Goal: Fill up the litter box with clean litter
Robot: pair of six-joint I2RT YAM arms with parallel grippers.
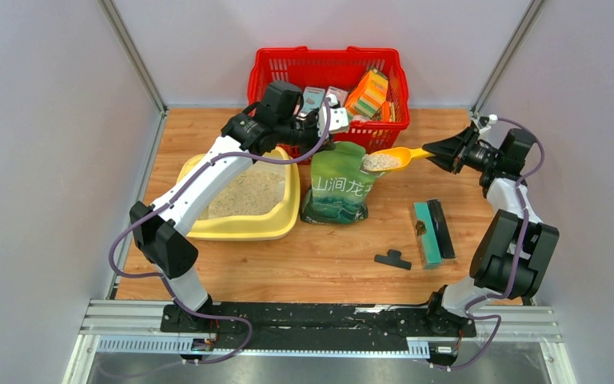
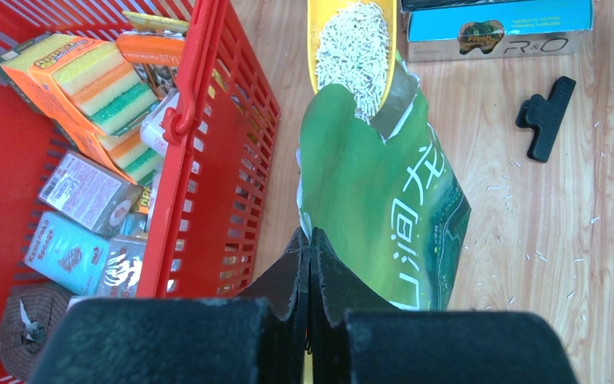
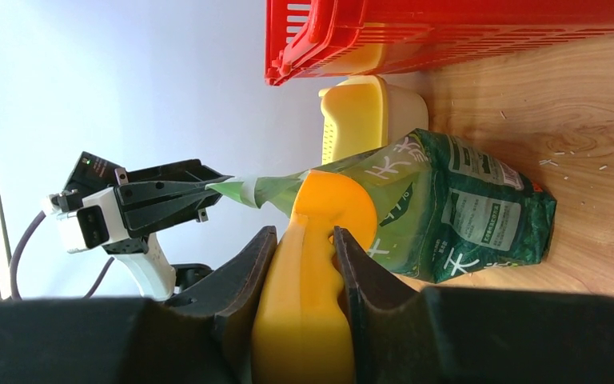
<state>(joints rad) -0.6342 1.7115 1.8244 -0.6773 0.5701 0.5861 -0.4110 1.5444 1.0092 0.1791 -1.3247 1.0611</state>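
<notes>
the left tool (image 2: 308, 244) pinches the green bag (image 2: 384, 208) at its rim; the right tool (image 3: 304, 240) clamps the scoop (image 3: 320, 212); best carried level over the litter box (image 1: 244, 231) before tipping the clean litter (image 2: 356, 48)

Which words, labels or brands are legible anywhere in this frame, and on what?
"山涧龙": green bag, white characters.
"R&O": blue box.
"Sponge": light-blue pack in the red basket.
Other pack labels and the bag's fine print: too small to read.
</notes>
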